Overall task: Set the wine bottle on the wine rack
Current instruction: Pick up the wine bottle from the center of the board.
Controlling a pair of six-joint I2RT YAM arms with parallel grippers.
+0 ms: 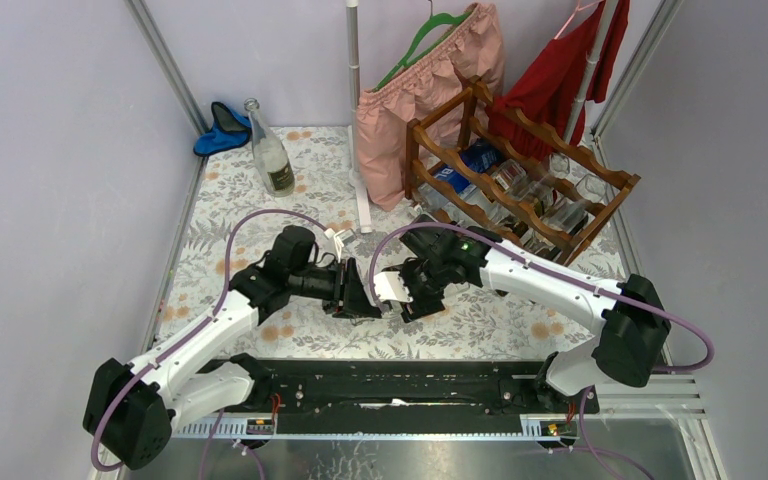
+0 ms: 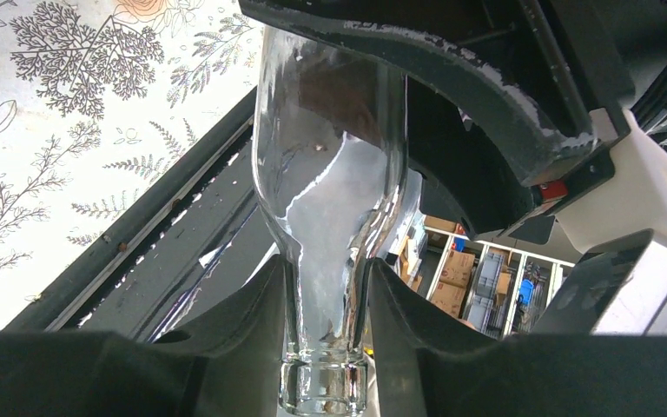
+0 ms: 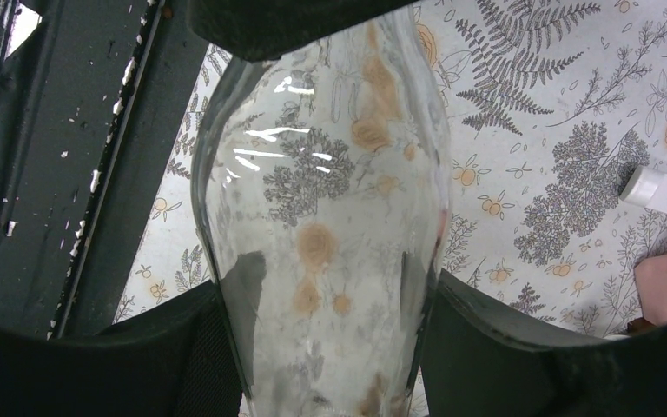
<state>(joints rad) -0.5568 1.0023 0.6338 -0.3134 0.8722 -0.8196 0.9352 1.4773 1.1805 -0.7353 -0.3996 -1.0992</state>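
The wine bottle (image 2: 330, 156), clear glass and holding no liquid, is being held roughly level between the two claws over the middle of the near half of the worktop (image 1: 260, 210), well apart from the wine rack (image 1: 520, 185). Its neck is pointing toward the left arm. It is not touching the flowered cover beneath it.

The left claw (image 2: 326, 287) is pinching the bottle's neck just above the lip, one finger pressing on each side. The right claw (image 3: 330, 313) is gripping the wide body, its fingers standing broad apart against the glass on both sides. The two claws are sitting just beside each other along the bottle.

The rack is standing at the far right of the worktop, turned at an angle. Clear glass items are lying in its lower rails, too blurred to count, and something blue is showing near its far end.

A second bottle (image 1: 270, 155), clear with a dark label low down, is standing upright at the far left, which makes two bottles outside the rack. A blue object (image 1: 222, 128) is lying just behind it in the corner.

Two garments are hanging at the back: pink shorts (image 1: 430, 85) on a green hanger (image 1: 425, 35) and a red one (image 1: 560, 80) behind the rack. One white pole (image 1: 355, 100) is rising beside the shorts.
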